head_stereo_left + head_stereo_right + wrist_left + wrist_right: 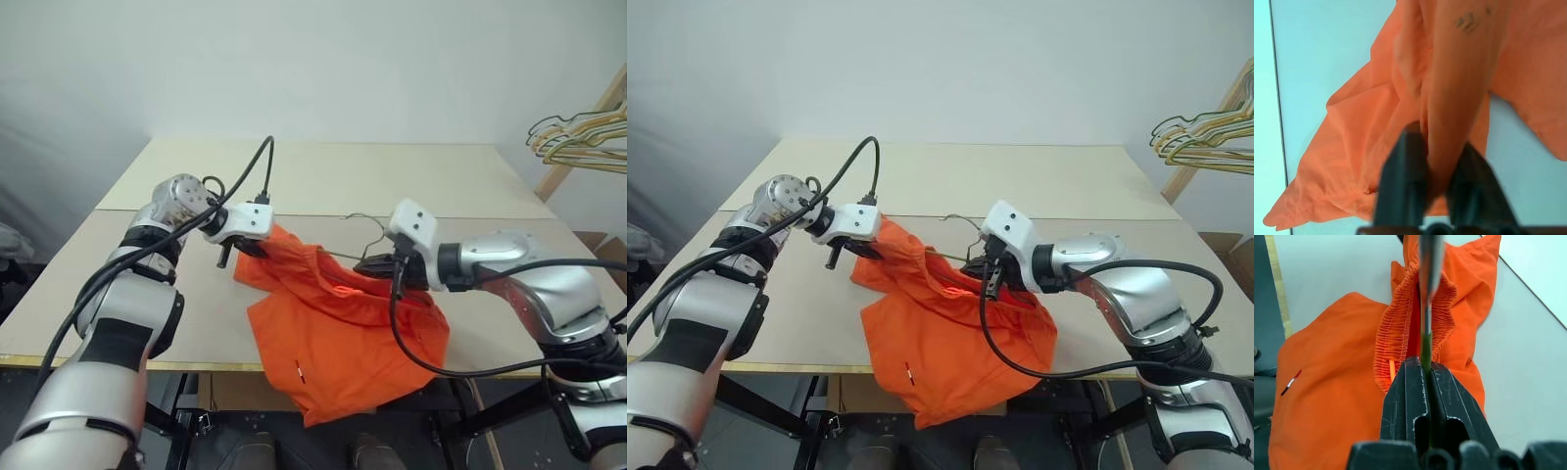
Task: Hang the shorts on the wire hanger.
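Right wrist view: right gripper [1425,377] clamped on the thin olive-grey wire hanger [1426,340], wire running straight ahead from between the fingers into the gathered elastic waistband of the orange shorts [1337,396]. Waistband puckered open around the wire just past the fingertips, rest of the fabric spread below and to either side on the table [1528,357].

Left wrist view: left gripper [1437,196] pinched shut on a fold of the shorts, cloth bunched between the fingers and lifted off the tabletop ahead.

Head views: hanger hook [367,227] poking up just beyond the right gripper, left gripper holding the far upper corner of the garment, lower part of the shorts draped over the near table edge. Bunch of yellow and dark hangers [578,137] well apart at the far right.

Judged midway: hanger seemingly entered at the waistband, both holds secured; still left, drawing the fabric fully over the wire and settling it to hang.
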{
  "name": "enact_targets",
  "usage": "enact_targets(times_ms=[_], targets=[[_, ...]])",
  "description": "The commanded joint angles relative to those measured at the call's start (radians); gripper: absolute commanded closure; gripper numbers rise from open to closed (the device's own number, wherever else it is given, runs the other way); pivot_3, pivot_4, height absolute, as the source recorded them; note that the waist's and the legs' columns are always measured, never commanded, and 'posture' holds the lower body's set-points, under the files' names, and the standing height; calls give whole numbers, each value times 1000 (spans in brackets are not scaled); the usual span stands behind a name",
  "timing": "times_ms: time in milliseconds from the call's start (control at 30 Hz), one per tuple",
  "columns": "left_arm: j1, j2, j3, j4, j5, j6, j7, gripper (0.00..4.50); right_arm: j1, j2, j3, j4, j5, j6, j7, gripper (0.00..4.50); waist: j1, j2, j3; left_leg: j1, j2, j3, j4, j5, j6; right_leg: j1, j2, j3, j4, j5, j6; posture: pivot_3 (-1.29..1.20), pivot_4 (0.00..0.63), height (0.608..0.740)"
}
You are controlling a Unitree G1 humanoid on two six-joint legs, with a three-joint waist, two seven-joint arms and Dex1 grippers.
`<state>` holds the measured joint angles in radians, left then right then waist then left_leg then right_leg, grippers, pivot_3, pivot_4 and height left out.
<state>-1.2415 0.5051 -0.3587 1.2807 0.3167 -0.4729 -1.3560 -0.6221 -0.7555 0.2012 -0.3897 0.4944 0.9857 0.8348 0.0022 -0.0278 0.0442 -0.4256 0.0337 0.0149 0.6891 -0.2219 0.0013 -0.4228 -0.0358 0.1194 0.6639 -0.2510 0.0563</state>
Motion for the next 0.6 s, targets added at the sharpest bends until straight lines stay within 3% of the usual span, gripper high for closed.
enact_targets(times_ms=[33,267,600], targets=[[-31,9,29,-3,-9,22,22,4460,-8,-21,-51,-34,10,-4,5,4500,0,0,0,0,0,0,0,0,0,0,0,0,0,0,0,34,0,740],[-69,32,55,7,-10,83,73,4460,39,-54,-27,-51,-28,-32,6,4500,0,0,0,0,0,0,0,0,0,0,0,0,0,0,0,34,0,740],[-42,47,65,-3,-16,48,8,4460,35,-54,-72,-41,-15,-5,3,4500,1,0,0,0,0,0,0,0,0,0,0,0,0,0,0,48,0,740]])
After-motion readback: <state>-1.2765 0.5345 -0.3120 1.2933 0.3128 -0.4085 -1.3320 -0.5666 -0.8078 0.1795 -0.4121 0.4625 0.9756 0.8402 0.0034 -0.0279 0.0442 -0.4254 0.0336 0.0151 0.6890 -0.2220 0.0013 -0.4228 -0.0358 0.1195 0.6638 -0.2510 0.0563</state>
